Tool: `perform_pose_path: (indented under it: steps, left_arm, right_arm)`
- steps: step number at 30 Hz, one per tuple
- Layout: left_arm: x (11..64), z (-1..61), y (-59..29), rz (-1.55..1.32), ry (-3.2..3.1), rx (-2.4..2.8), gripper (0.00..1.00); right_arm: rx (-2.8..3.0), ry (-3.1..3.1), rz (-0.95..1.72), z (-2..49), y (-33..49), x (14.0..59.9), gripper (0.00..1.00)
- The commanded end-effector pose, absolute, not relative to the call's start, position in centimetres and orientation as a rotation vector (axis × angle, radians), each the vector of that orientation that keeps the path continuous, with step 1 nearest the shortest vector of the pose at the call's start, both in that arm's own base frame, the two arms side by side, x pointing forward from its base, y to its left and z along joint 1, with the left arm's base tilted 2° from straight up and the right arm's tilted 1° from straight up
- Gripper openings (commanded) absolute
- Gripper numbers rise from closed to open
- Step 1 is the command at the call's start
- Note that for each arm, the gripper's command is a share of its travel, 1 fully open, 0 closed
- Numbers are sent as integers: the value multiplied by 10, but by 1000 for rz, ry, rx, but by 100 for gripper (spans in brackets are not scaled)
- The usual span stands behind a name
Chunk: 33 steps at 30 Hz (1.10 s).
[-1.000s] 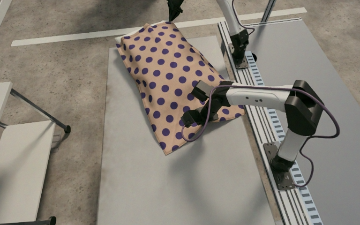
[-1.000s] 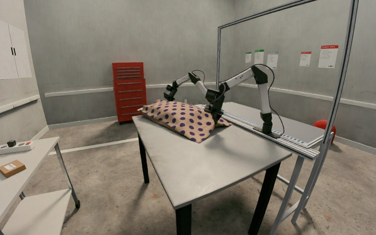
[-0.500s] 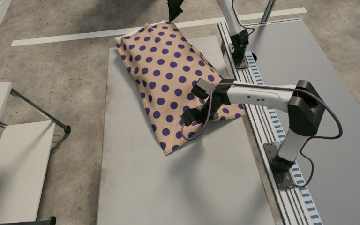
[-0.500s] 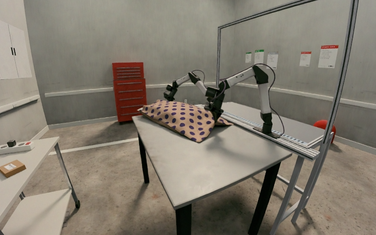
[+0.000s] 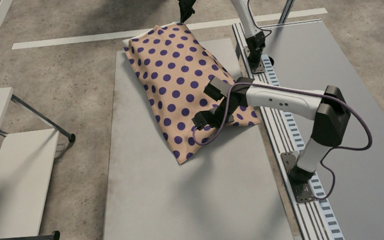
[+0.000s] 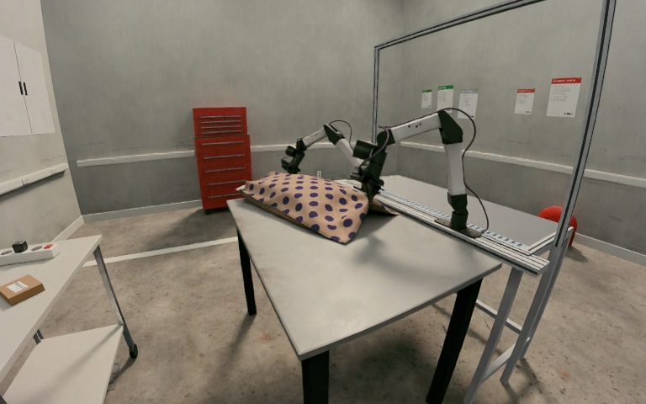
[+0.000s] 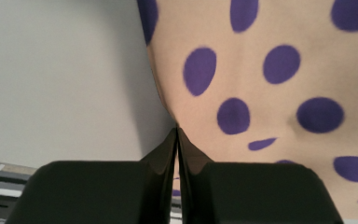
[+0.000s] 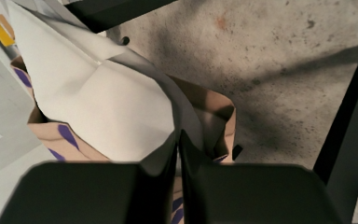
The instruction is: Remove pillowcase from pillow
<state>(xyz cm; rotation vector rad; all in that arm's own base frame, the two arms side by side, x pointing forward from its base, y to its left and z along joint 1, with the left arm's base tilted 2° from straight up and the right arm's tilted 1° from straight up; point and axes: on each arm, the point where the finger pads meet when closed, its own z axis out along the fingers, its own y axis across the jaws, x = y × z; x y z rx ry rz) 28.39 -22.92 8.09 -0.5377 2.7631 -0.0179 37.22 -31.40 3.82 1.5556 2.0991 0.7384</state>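
The beige pillowcase [image 5: 171,86] [image 6: 309,199] [image 7: 261,42] [image 8: 47,133] with purple dots covers most of the white pillow [image 5: 127,41] [image 6: 241,188] [image 8: 117,107]. White pillow shows at the case's open end, at the far edge of the table. My left gripper [image 6: 370,198] [image 7: 177,131] is shut on the pillowcase's closed end, which is raised there; its corners hang lower on both sides. My right gripper [image 5: 182,22] [image 8: 179,132] is shut at the open end, with pillow fabric creased to its fingertips. The grip itself is partly hidden.
The grey table [image 5: 140,190] [image 6: 316,305] carries the bundle at its far end, and the open end hangs past the edge. The arm rail [image 5: 273,133] runs along one side. A white cart [image 5: 24,178] [image 6: 61,270] stands across a floor gap.
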Motion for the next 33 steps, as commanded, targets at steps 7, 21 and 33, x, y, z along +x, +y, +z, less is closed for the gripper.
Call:
perform_pose_path:
  steps: [7,21,33]
  left_arm:
    - [291,125,-227,-66,2728,-549,1]
    - [292,143,-223,-4,2749,-547,1]
    - [292,144,-222,-6,2748,-546,1]
  right_arm:
    - [1494,2085,707,60,-314,382,1]
    - [1494,2084,707,60,-314,382,1]
    - [1494,2084,707,60,-314,382,1]
